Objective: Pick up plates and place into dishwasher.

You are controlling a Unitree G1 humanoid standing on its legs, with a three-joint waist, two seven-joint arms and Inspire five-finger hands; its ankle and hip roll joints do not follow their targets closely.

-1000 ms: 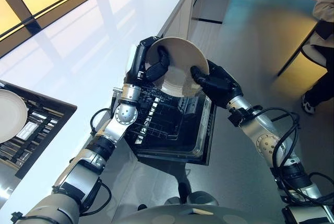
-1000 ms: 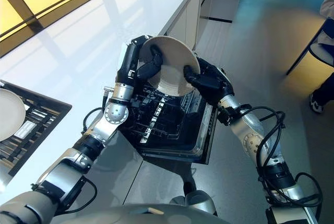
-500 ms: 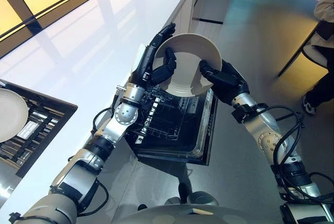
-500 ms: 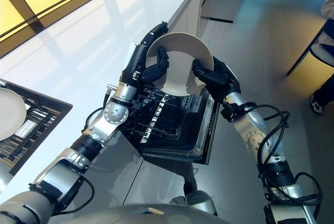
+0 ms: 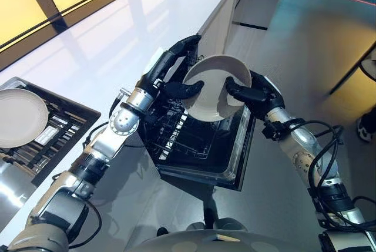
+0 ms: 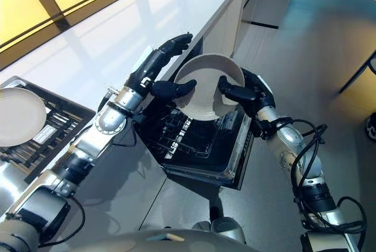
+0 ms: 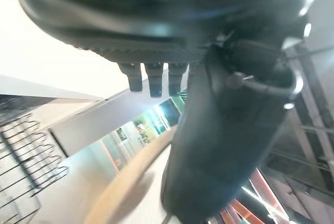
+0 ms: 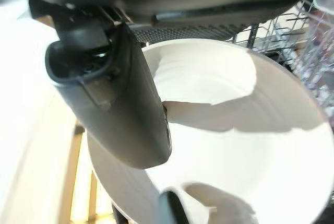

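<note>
While the right hand (image 6: 249, 92) pinches the plate (image 6: 207, 85) above the dishwasher rack (image 6: 191, 135), the left hand (image 6: 157, 70) splays open, thumb touching; that lone pinch could slip.

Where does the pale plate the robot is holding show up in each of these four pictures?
Left eye view: plate upper middle, between the hands.
Right eye view: plate upper middle, above the open dishwasher.
Left wrist view: a tan curved rim beside the thumb, probably the plate.
Right wrist view: plate behind the thumb.
Shared landmark: the dishwasher's wire rack.
</note>
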